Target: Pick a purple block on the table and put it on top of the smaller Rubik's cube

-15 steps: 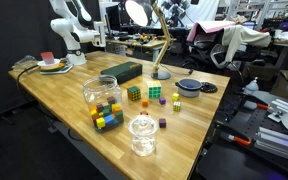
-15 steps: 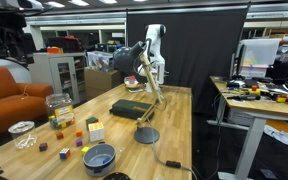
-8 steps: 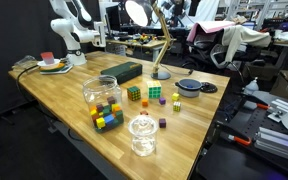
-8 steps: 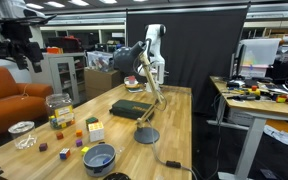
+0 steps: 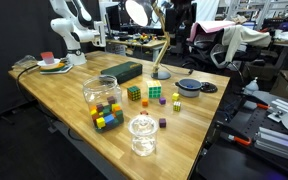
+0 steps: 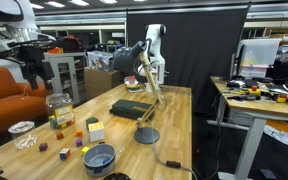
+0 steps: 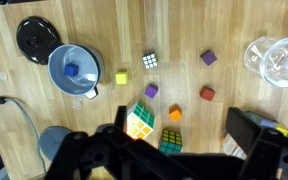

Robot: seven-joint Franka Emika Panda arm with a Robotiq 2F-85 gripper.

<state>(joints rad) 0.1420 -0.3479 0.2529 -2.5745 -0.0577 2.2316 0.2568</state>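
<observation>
In the wrist view two tiny purple blocks lie on the wooden table, one (image 7: 151, 90) near the middle and one (image 7: 209, 58) farther up right. The smaller, darker Rubik's cube (image 7: 171, 140) sits beside the brighter green and white cube (image 7: 140, 123). My gripper (image 7: 179, 135) is open and empty, high above the cubes. In an exterior view it hangs at the upper left (image 6: 32, 62). In an exterior view a purple block (image 5: 163, 124) lies in front of the dark cube (image 5: 134, 94).
A grey bowl (image 7: 72, 70) holds a blue block, with a black lid (image 7: 39, 38) beside it. Yellow (image 7: 122, 78), red (image 7: 207, 93) and orange (image 7: 175, 114) blocks lie around. A glass dish (image 7: 274, 60), a jar of blocks (image 5: 102, 100), a desk lamp (image 5: 161, 72) and a black box (image 5: 122, 71) stand on the table.
The arm with the gripper has moved into an exterior view from the upper left, travelling right and lower. Nothing on the table has moved.
</observation>
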